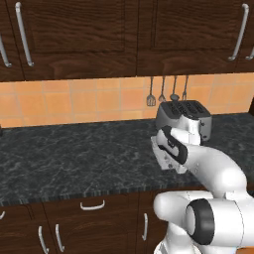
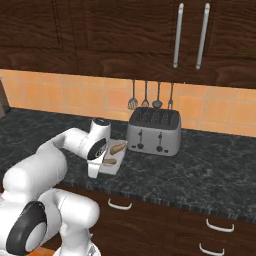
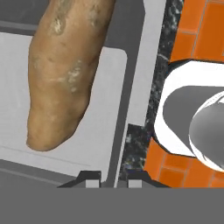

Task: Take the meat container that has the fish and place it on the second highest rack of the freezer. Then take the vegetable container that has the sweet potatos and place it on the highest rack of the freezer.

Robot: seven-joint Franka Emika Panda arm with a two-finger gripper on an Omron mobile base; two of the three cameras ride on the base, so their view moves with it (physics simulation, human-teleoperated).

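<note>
- Your gripper [image 3: 113,180] sits low at the edge of the vegetable container [image 2: 111,167], its two finger tips drawn close together on either side of the container's thin wall. Read it as closed on that wall.
- The container rests on the dark marble surface [image 1: 74,158], just left of the toaster [image 2: 153,131] in the right base view, near the front edge.
- Sweet potatoes [image 2: 118,148] lie inside it; the hand view shows one sweet potato [image 3: 65,70] running along the tray floor, close to the gripped wall but apart from the finger tips.
- Progress, as a judgement: you are on the second half of the task, at the grasp. The lift, the carry and the placing on the freezer's highest rack are all left. The fish container and the freezer cannot be checked from here, so the first half is unconfirmed.
- Edges: the toaster stands just beside the container, so a straight lift suits better than a sideways pull.
- Hanging utensils [image 2: 150,95] and the upper cabinets [image 1: 74,34] sit behind and above; keep the rise modest.
- Open room: the surface to the left is wide and bare, and the front edge is near, so retreating toward you looks free.
</note>
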